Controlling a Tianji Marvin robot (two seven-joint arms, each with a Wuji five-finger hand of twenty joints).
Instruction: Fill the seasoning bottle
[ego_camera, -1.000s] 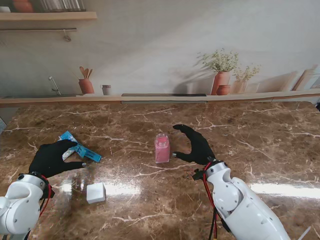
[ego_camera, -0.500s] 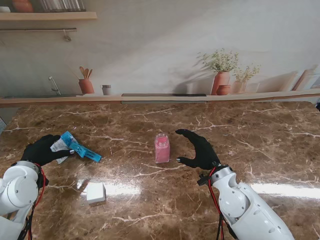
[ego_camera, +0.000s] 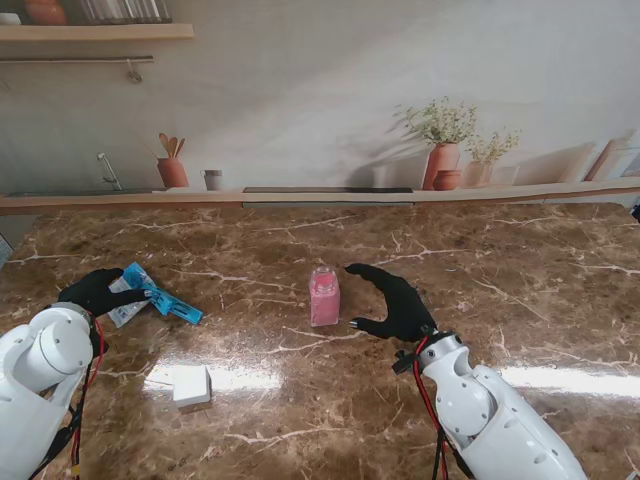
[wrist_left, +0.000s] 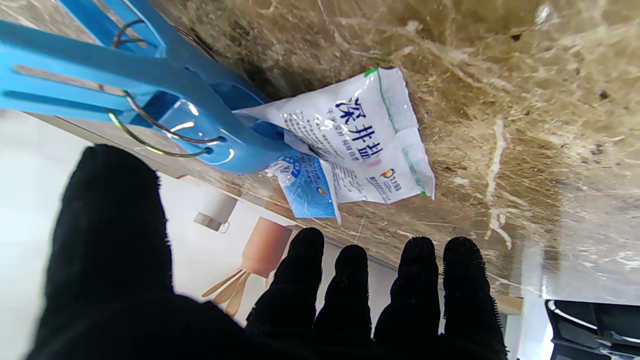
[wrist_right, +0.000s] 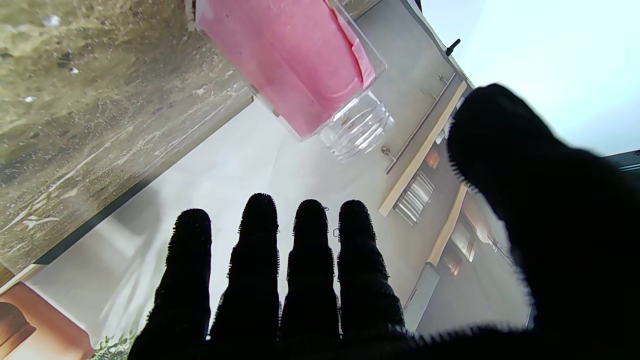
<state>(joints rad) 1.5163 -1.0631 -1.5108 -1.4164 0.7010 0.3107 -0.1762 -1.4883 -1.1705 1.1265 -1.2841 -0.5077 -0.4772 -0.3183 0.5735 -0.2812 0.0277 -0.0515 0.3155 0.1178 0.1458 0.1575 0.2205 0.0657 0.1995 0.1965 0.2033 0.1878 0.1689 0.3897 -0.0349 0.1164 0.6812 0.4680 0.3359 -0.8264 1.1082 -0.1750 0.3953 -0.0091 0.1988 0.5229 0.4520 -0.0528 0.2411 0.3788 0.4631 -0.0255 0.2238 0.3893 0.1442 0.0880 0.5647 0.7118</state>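
Note:
The seasoning bottle (ego_camera: 324, 296), clear and square with pink contents and no cap, stands upright mid-table; the right wrist view shows it as the bottle (wrist_right: 300, 65). My right hand (ego_camera: 395, 300) is just right of it, open and curved toward it, a small gap between them. A white salt packet (ego_camera: 125, 305) held by a blue clip (ego_camera: 165, 300) lies flat at the left. My left hand (ego_camera: 100, 290) is open at the packet's left end, thumb by the clip. In the left wrist view the packet (wrist_left: 360, 140) and clip (wrist_left: 150, 95) lie just beyond my fingertips (wrist_left: 415, 260).
A white square cap (ego_camera: 191, 385) lies on the marble table (ego_camera: 520, 290), nearer to me than the packet. Pots, plants and utensils stand on the ledge (ego_camera: 330, 196) along the far edge.
My left hand has swung left and farther from me, off the clip's middle to the packet's left end. My right hand has edged slightly toward me.

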